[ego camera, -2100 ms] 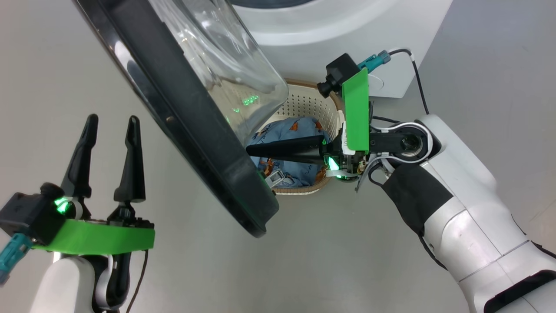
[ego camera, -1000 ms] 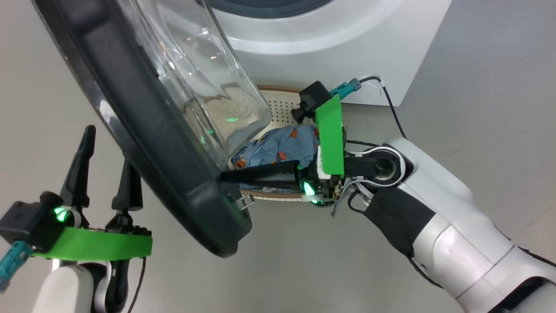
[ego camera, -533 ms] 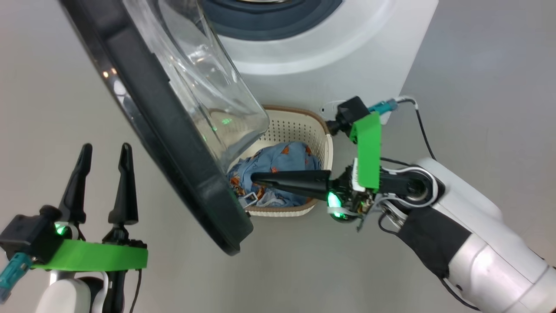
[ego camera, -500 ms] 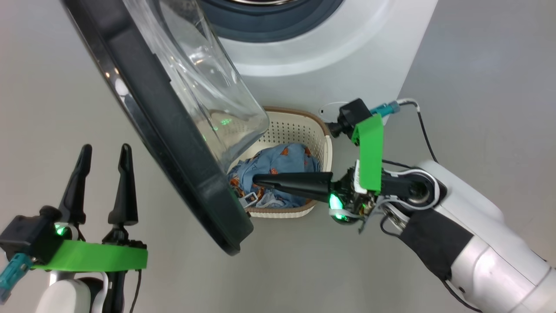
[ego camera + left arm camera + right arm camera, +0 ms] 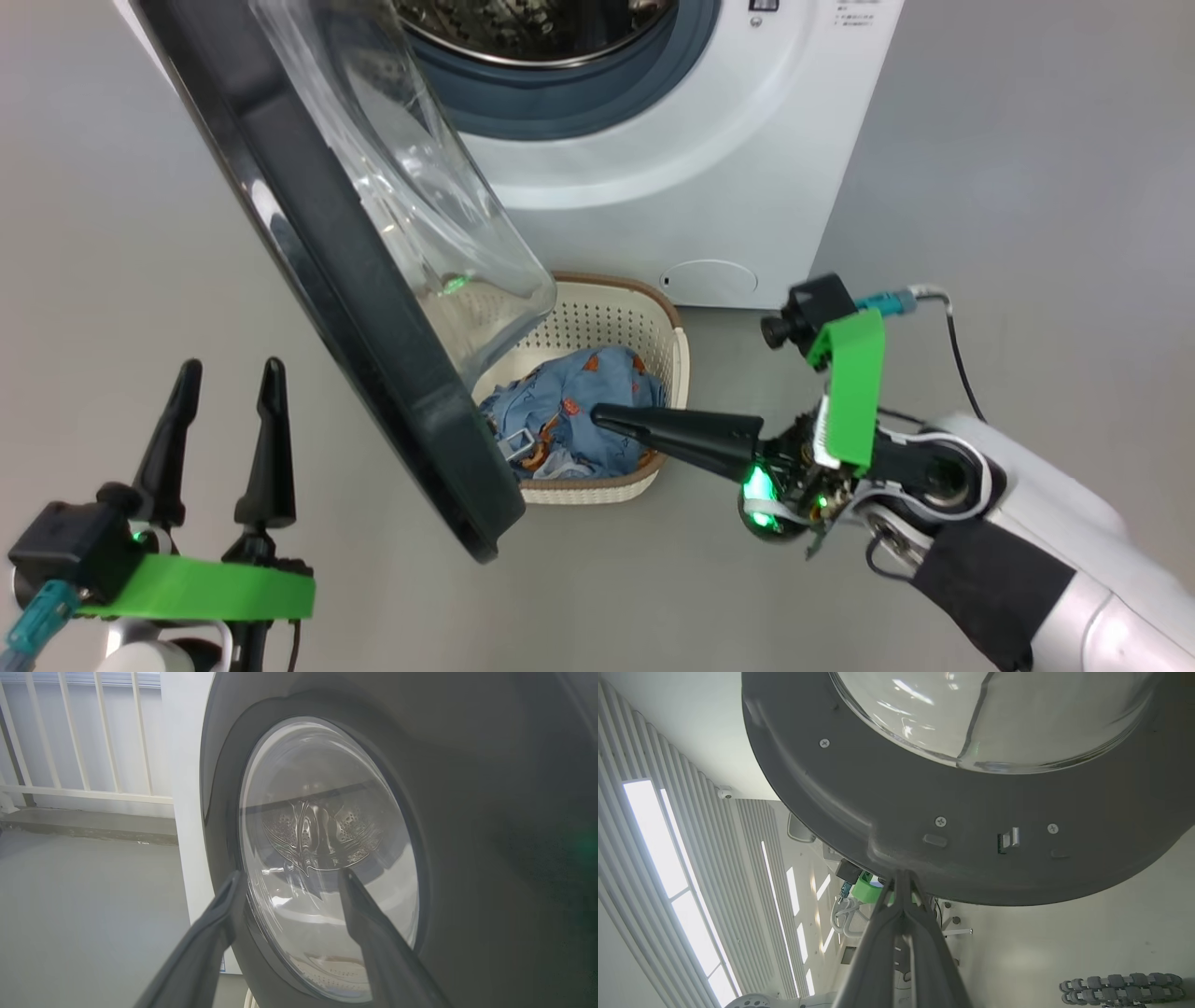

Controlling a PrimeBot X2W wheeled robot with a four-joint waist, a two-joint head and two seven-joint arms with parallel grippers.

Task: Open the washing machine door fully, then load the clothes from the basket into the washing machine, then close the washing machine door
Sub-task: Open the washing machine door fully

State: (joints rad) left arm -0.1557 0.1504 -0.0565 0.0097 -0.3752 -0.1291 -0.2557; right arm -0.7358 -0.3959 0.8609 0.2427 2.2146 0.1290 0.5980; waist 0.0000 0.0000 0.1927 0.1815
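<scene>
The washing machine (image 5: 709,159) stands at the top with its steel drum (image 5: 532,23) showing. The washing machine door (image 5: 373,308) hangs partly open, swung out to the left, glass bowl facing right. Under it sits the basket (image 5: 621,317) holding the clothes (image 5: 560,411), light blue with orange prints. My right gripper (image 5: 597,415) is shut and empty, pointing left over the clothes, a short way off the door's inner rim (image 5: 878,788) near its latch (image 5: 1008,839). My left gripper (image 5: 231,369) stands open and empty at the lower left, facing the door's outer face (image 5: 467,812).
Bare grey floor (image 5: 1027,187) lies right of the machine and left of the door. A round white flap (image 5: 707,277) sits low on the machine's front. A white railing (image 5: 70,742) stands beyond the machine. A black cable (image 5: 952,345) loops above my right wrist.
The head camera has tilted up, bringing the drum into view. My shut right gripper's tip has drawn back from the door's inner rim to the right. The left gripper has moved slightly.
</scene>
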